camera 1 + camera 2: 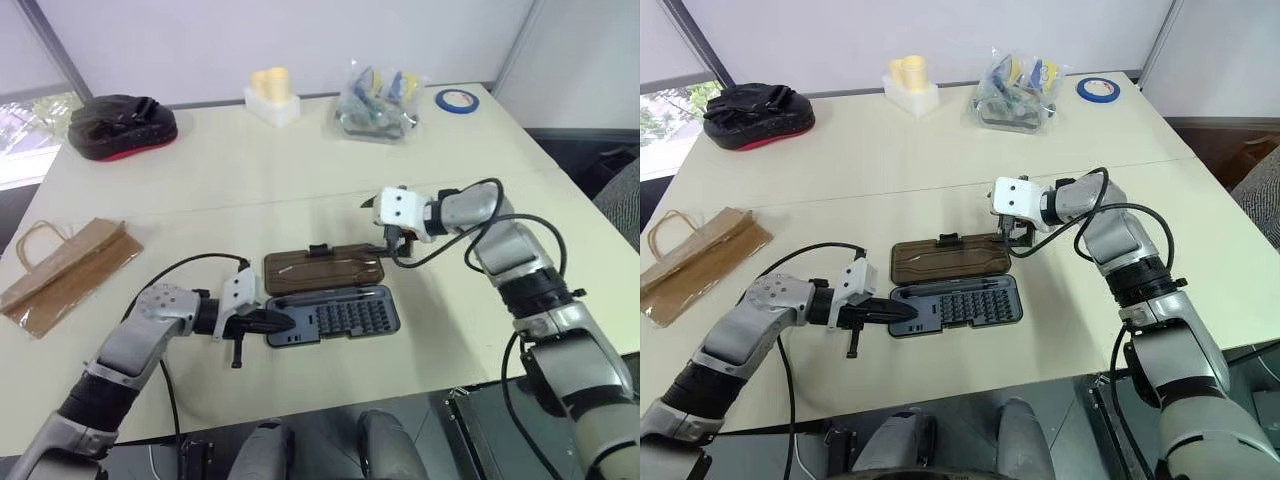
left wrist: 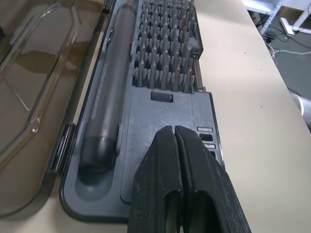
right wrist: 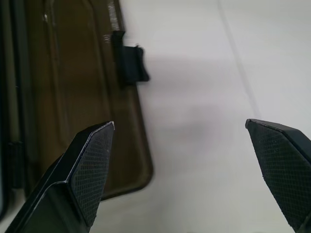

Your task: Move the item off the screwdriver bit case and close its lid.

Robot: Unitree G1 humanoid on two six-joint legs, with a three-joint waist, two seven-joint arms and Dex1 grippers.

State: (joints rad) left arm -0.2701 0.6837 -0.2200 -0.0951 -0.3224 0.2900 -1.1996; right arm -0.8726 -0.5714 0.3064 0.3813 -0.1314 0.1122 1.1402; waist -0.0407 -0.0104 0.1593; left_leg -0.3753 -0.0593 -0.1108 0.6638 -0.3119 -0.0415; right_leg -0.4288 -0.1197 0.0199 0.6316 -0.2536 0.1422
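The screwdriver bit case lies open mid-table, its grey tray holding rows of bits and a dark driver handle. The smoky brown lid lies flat on the table behind the tray, its black latch on the far edge. The item, a brown paper bag with twine handles, lies far left on the table, apart from the case. My left gripper is shut, empty, its tips over the tray's left end. My right gripper hangs open above the lid's right end, holding nothing.
A black-and-red pouch sits at the back left. A white block with yellow cylinders, a clear plastic bag of parts and a blue tape roll stand along the back. The table's front edge runs just below the case.
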